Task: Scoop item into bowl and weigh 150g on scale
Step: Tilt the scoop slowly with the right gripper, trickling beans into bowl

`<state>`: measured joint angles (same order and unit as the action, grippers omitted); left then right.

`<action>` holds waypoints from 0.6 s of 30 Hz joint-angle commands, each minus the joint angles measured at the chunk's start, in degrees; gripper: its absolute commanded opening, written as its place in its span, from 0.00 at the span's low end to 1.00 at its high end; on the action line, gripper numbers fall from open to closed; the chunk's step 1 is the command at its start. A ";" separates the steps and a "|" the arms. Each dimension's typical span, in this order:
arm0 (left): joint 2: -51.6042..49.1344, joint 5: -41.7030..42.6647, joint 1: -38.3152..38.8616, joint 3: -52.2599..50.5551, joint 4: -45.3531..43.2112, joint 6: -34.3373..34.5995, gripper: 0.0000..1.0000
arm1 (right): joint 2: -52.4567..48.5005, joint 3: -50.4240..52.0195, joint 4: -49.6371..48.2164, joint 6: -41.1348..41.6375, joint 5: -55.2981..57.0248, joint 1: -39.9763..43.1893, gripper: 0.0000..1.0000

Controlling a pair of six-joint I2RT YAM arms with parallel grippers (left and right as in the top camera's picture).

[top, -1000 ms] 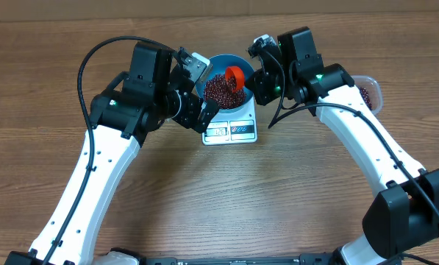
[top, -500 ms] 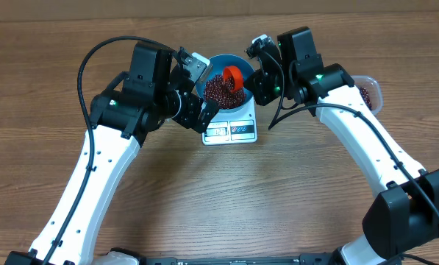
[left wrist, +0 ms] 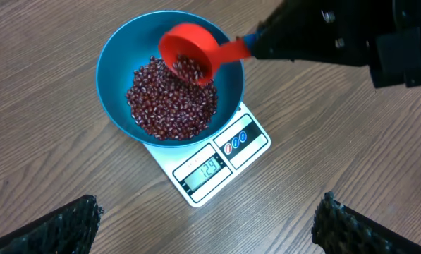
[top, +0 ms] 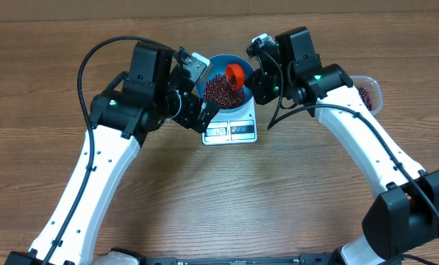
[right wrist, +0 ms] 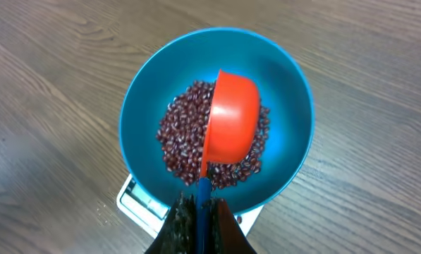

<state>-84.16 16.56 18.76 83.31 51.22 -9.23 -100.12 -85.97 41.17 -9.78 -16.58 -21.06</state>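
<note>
Wood-grain table runs under everything. At the left, the left gripper hangs with its jaws wide apart and nothing between them. Only its two black tips show, at the bottom corners of its wrist view. From overhead, its arm crowds over the left side of bowl and scale.

In the middle, the scale sits on the table with the bowl on top. The bowl overhangs it, so most of the platform is hidden; the display reads what looks like 129. The beans lie heaped in the bowl's bottom. Over them tilts a red scoop with some beans in its mouth. In the right wrist view only the scoop's back shows, covering part of the heap.

The right gripper is clamped tight on the scoop's blue handle. Far right, a clear tub — half hidden behind the right arm — holds more beans.
</note>
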 commanded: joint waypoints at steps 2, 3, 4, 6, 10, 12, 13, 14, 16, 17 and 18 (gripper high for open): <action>1.33 0.87 0.11 0.85 -0.07 -1.07 1.00 | 2.62 -1.92 1.18 -6.23 0.02 -1.51 0.04; 1.33 0.87 0.11 0.85 -0.07 -1.07 1.00 | 2.62 -1.92 0.85 -4.33 2.03 -1.49 0.04; 1.33 0.87 0.11 0.85 -0.07 -1.07 1.00 | 2.62 -1.92 0.48 -2.08 3.69 -1.49 0.04; 1.33 0.87 0.11 0.85 -0.07 -1.07 1.00 | 2.62 -1.92 0.07 0.59 5.14 -1.46 0.04; 1.33 0.87 0.11 0.85 -0.07 -1.07 1.00 | 2.62 -1.92 0.11 0.55 5.07 -1.42 0.04; 1.33 0.87 0.11 0.85 -0.07 -1.07 1.00 | 2.62 -1.92 0.17 0.57 5.01 -1.42 0.04; 1.33 0.87 0.11 0.85 -0.07 -1.07 1.00 | 2.62 -1.92 0.33 0.57 5.03 -1.42 0.04; 1.33 0.87 0.11 0.85 -0.07 -1.07 1.00 | 2.62 -1.92 0.63 0.57 5.01 -1.42 0.04; 1.33 0.87 0.11 0.85 -0.07 -1.07 1.00 | 2.62 -1.92 0.74 0.57 5.03 -1.42 0.04; 1.33 0.87 0.11 0.85 -0.07 -1.07 1.00 | 2.62 -1.92 0.72 0.57 5.01 -1.44 0.04; 1.33 0.87 0.11 0.85 -0.07 -1.07 1.00 | 2.62 -1.92 0.79 0.55 4.96 -1.44 0.03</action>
<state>-84.16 16.56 18.76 83.31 51.22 -9.23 -100.12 -86.04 42.09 -9.69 -12.01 -22.52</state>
